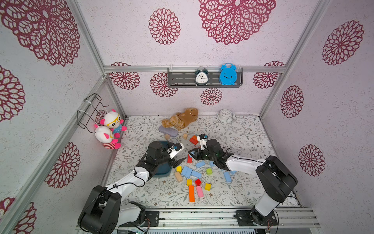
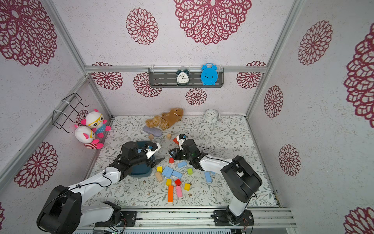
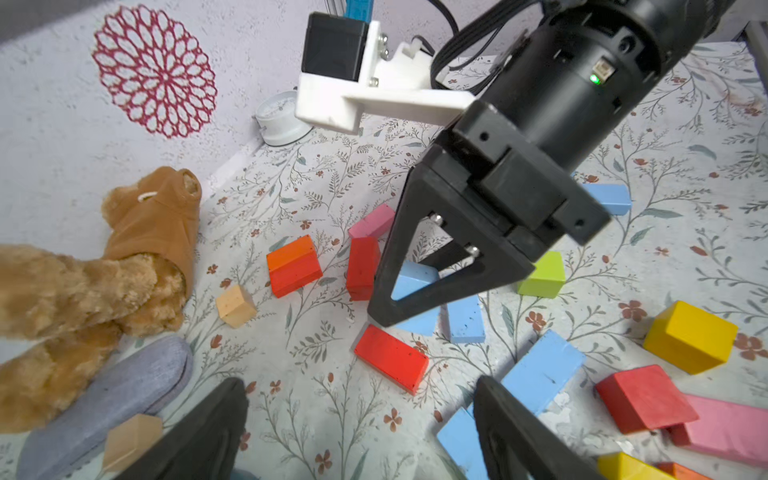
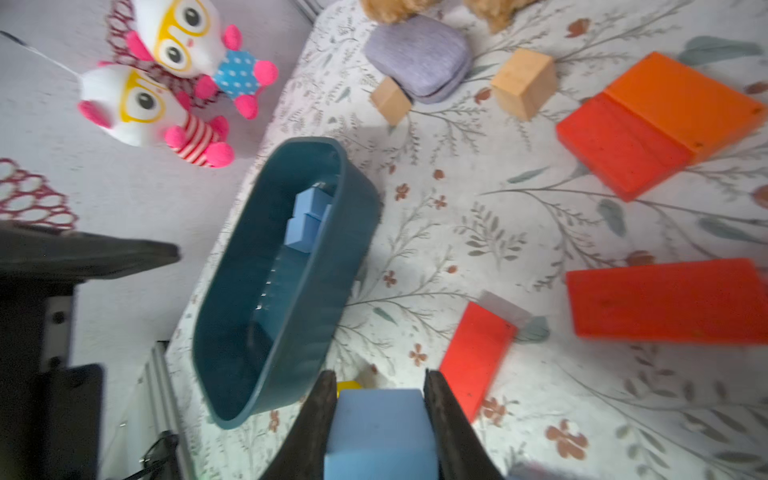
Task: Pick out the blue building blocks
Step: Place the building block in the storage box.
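My right gripper (image 4: 380, 384) is clamped on a small matte sky-blue block (image 4: 380, 432). Its two black fingers lie flat against opposite side faces of the block. It hangs just beside the dark teal rounded plastic tray (image 4: 351, 232), on the tray's side that faces the mixed pile. The block is clear of the floral-print tabletop (image 1: 242, 141).

My left gripper (image 3: 359, 384) has its jaws wide apart and holds nothing. It hovers off that same side of the tray, and my left arm hides much of the tray in both top views.

Inside the tray, two plain sky-blue cubes (image 4: 307, 220) sit against its wall. More wait outside it. A cluster of long sky-blue bricks (image 1: 186, 171) lies near the tray among yellow, red and tan blocks. Another sky-blue brick (image 1: 227, 177) lies well apart from the tray, past a lime-green cube (image 1: 209, 171).

I judge these blocks to be light, rigid and hard to damage, probably painted wood. The matte faces should give my pads fair friction, so a modest squeeze ought to do. The best hold is across two parallel flat faces, square-on so the block cannot twist out. For the long bricks I would take the narrow width near mid-length. Where bricks touch, I would first look for a free side.
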### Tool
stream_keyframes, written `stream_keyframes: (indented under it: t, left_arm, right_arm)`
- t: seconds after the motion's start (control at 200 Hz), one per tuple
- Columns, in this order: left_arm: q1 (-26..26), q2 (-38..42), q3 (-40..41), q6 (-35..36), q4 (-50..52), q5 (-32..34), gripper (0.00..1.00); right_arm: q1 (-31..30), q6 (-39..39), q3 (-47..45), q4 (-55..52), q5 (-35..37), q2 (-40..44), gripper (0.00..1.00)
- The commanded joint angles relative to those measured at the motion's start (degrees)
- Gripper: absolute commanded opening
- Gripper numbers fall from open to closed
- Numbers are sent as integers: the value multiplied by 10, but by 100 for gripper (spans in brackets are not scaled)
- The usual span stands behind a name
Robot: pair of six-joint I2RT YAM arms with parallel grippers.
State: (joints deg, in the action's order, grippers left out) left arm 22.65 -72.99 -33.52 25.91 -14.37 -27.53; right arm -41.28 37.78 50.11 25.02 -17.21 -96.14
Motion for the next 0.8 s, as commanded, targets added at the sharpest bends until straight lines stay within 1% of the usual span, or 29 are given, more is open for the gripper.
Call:
stream_keyframes:
  t: [0.0,0.13,0.225,0.3,0.41,0.485,0.58,0.715,0.795]
  left_arm:
    - [6,-16,8,40,-65,8,87]
    - [10,-29,3,55,-56,4,85]
    - [15,-35,4,68,-62,0,80]
    - [16,-37,4,67,-64,-16,78]
    - [22,-36,6,71,-63,-40,77]
    - [26,-33,8,73,-64,-49,71]
    - [28,-30,7,72,-63,-54,59]
    - [30,-27,2,69,-61,-62,46]
    - [30,-22,-3,70,-46,-76,34]
  right_arm:
    - [-1,52,-10,111,-72,13,19]
    - [-5,68,-20,151,-90,7,19]
    - [-10,74,-24,168,-92,7,19]
    - [-12,81,-27,182,-97,5,19]
    - [-13,88,-29,195,-99,2,19]
    - [-15,92,-28,203,-103,-1,19]
    - [-18,92,-26,204,-105,-2,20]
    - [-20,92,-27,203,-109,0,23]
    - [-20,91,-29,202,-109,1,26]
